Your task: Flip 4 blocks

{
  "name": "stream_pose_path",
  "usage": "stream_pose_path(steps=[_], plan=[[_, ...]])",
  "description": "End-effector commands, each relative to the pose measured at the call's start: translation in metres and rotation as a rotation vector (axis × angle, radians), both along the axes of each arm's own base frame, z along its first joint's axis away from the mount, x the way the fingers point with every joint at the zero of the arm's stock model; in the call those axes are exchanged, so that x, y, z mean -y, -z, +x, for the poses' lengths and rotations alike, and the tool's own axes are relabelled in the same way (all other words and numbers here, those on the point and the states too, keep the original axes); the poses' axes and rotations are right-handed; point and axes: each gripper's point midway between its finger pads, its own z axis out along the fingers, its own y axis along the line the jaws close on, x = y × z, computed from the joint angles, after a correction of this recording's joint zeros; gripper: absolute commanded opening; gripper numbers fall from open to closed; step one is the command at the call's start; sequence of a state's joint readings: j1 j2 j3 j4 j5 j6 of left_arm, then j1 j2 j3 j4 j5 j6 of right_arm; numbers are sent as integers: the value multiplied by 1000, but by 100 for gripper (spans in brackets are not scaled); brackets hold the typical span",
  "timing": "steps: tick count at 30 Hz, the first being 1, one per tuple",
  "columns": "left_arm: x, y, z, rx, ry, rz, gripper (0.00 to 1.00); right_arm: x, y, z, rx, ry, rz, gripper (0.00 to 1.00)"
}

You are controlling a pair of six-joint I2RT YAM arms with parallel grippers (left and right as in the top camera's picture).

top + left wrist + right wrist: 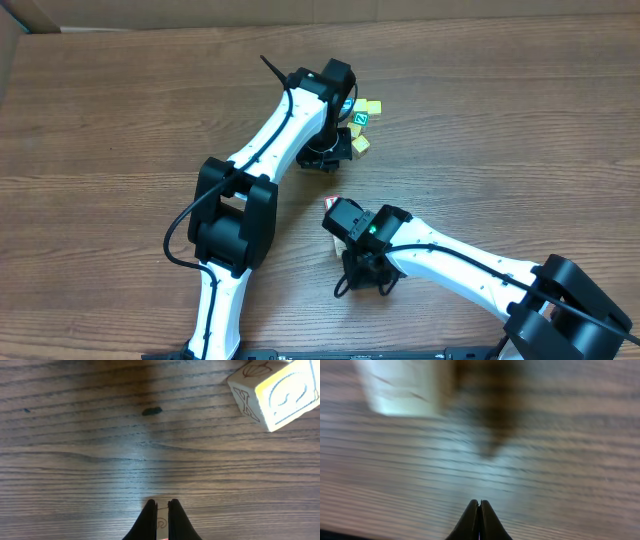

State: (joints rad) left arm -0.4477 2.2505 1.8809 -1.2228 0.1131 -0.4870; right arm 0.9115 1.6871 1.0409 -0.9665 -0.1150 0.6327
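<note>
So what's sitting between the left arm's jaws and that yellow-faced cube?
Nothing. The left wrist view shows only bare wooden table all the way up to the yellow-faced cube.

Wood-grain table with stray coloured cubes

In the overhead view the brown table (pixel 120 110) fills the frame. Just right of upper centre, a green-faced cube (pixel 360 118) sits between an upper yellow cube (pixel 372 104) and a lower yellow cube (pixel 360 143). In the left wrist view, a yellow-faced cube (pixel 280 392) sits at upper right and a dark fleck (pixel 151 410) at upper centre.
</note>
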Motion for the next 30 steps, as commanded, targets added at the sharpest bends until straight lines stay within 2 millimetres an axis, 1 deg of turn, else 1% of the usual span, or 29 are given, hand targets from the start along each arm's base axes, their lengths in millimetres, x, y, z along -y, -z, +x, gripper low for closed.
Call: stream_pose_path(steps=[1,5,10,11,14,18,27,30], plan=[[-6,10,2,0,-31,48,4,-15,-11,7,24,9,54,4],[-7,15,-1,-19,-29,57,4,-19,-11,10,32,40,67,4],[-10,33,-11,-85,-17,81,4,-28,-10,11,51,61,89,4],[-10,34,-12,-91,-18,84,4,-28,-9,11,53,73,86,4],[-10,35,-13,-96,-18,82,4,-23,-1,8,48,113,55,4],[0,34,-18,-123,4,21,4,-23,8,7,26,125,41,4],[-1,33,-23,-141,12,26,4,-25,8,7,22,144,48,4],[-2,33,-24,-147,15,28,4,-30,7,8,21,147,73,4]])
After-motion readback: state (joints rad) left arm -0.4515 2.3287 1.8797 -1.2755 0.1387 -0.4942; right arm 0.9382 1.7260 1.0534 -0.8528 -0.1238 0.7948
